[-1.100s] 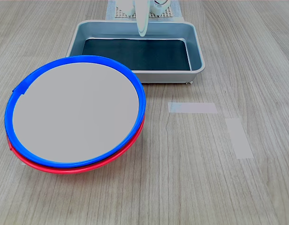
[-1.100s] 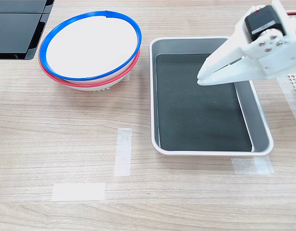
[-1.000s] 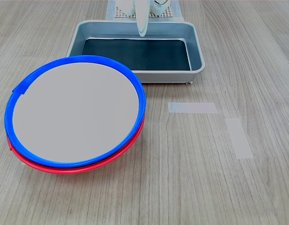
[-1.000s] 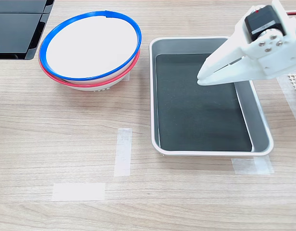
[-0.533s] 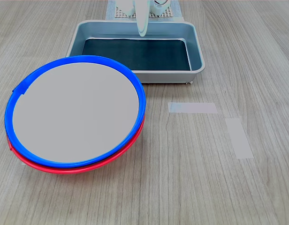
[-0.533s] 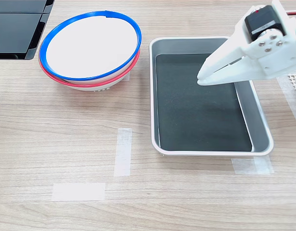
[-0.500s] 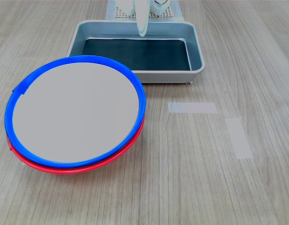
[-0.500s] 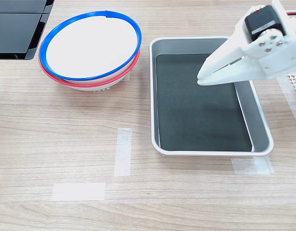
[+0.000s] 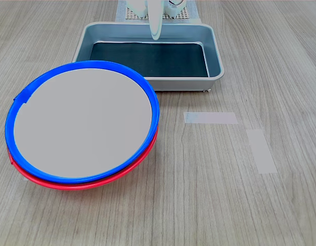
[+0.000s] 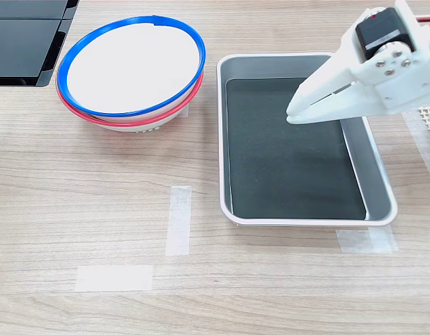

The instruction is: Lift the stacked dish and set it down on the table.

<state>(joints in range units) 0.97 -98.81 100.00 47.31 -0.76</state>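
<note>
Claw (image 10: 293,114) pinched together over the grey tray (image 10: 222,139); blue-rimmed dish (image 10: 131,66) sits apart on the red-rimmed dish (image 10: 96,117), nothing between.

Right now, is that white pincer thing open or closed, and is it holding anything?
Pincer: closed, holding nothing, hanging over the metal tray, well apart from the blue-rimmed dish.
</note>
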